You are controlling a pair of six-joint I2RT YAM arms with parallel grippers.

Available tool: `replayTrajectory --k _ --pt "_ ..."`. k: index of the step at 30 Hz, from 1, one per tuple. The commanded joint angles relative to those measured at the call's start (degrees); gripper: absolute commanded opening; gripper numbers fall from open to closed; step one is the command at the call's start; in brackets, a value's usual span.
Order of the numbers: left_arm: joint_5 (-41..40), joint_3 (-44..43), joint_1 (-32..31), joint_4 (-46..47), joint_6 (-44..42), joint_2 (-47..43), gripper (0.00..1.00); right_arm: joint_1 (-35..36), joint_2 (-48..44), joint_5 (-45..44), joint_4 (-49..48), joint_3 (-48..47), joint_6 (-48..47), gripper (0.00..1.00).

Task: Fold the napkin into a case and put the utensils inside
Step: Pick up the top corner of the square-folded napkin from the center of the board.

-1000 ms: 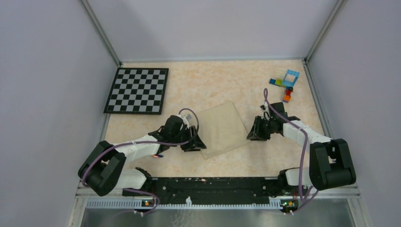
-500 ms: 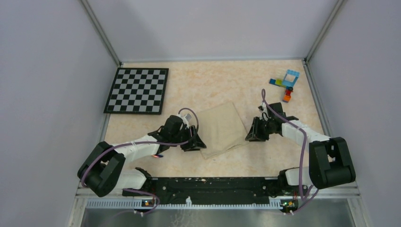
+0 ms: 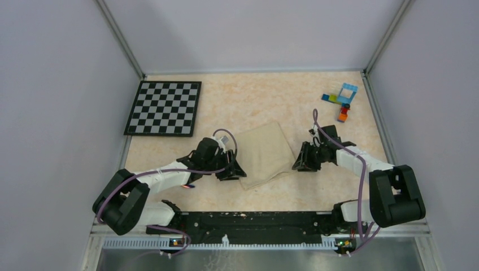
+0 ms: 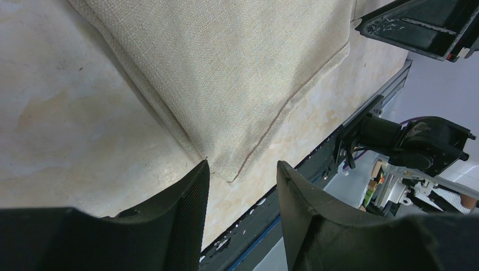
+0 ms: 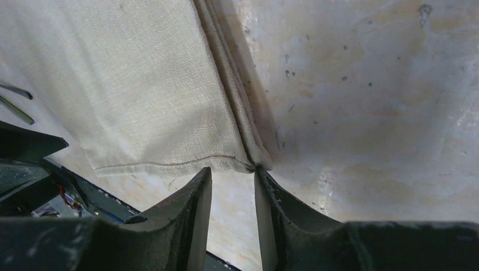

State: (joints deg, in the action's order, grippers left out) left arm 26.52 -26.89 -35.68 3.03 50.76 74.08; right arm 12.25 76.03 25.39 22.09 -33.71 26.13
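Pincers flank the folded napkin [image 3: 265, 152], which lies flat in the middle of the surface [image 3: 254, 101]: the left pincer [image 4: 242, 186] stands released, jaws straddling the cloth's near corner, and the right pincer [image 5: 233, 174] is also released, its narrow gap set at the right-hand corner. Slim dark utensils [image 5: 16, 110] lie near its left edge; the chequered board [image 3: 164, 107] and toy bricks [image 3: 342, 99] sit well apart, farther back. Closing on only the top layer, or one arm pulling ahead, could spring the fold open or drag the cloth askew.
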Motion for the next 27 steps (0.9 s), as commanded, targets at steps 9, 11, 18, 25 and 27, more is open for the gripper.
replayTrajectory --k 9,11,18,25,27 --pt "0.3 -0.1 -0.2 2.2 -0.4 -1.2 0.53 0.6 -0.7 -1.8 -4.0 1.0 2.0 0.34" --pt "0.3 0.0 -0.3 2.2 -0.4 -1.1 0.53 0.6 -0.7 -1.5 -4.2 0.6 2.1 0.32" --pt "0.3 0.4 -0.2 2.3 -0.6 -1.0 0.53 0.6 -2.3 -2.6 -1.8 -1.0 1.1 0.21" --pt "0.1 0.7 -0.3 2.0 -0.8 -1.5 0.53 1.5 0.1 -2.4 -4.3 -1.8 -1.3 0.0" --pt "-0.1 0.6 -0.2 1.5 -1.0 -1.8 0.53 2.7 0.8 -2.3 -4.3 -3.2 -2.5 0.0"
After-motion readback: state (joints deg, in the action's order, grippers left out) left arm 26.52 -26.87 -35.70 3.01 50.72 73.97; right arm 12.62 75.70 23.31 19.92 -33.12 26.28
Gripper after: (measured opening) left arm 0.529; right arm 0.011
